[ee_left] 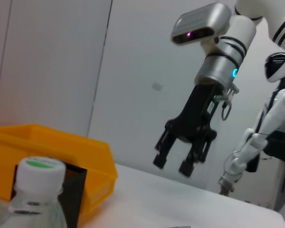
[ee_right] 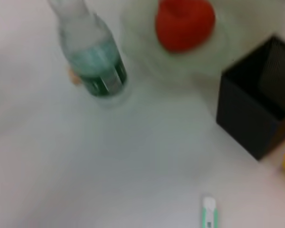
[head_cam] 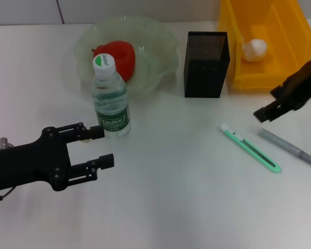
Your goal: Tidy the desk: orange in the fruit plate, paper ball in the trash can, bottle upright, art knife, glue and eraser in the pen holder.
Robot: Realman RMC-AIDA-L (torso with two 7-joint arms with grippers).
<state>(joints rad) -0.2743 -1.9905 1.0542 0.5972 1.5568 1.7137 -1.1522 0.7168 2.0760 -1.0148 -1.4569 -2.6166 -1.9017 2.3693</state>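
Note:
The bottle (head_cam: 110, 98) stands upright on the desk in front of the glass fruit plate (head_cam: 160, 46), which holds the red-orange fruit (head_cam: 119, 56). The paper ball (head_cam: 255, 49) lies in the yellow bin (head_cam: 290, 31). The green art knife (head_cam: 250, 147) and the grey glue stick (head_cam: 288, 147) lie flat at the right, in front of the black mesh pen holder (head_cam: 206, 63). A small tan thing (ee_right: 74, 76), maybe the eraser, sits beside the bottle (ee_right: 92, 61). My left gripper (head_cam: 99, 147) is open and empty just in front of the bottle. My right gripper (head_cam: 264, 113) hovers open and empty above the glue stick; it also shows in the left wrist view (ee_left: 175, 164).
The pen holder (ee_right: 254, 109) stands between the fruit plate and the yellow bin. The bottle cap (ee_left: 40, 173) and the bin (ee_left: 52, 147) show close in the left wrist view. White desk surface spreads across the front and middle.

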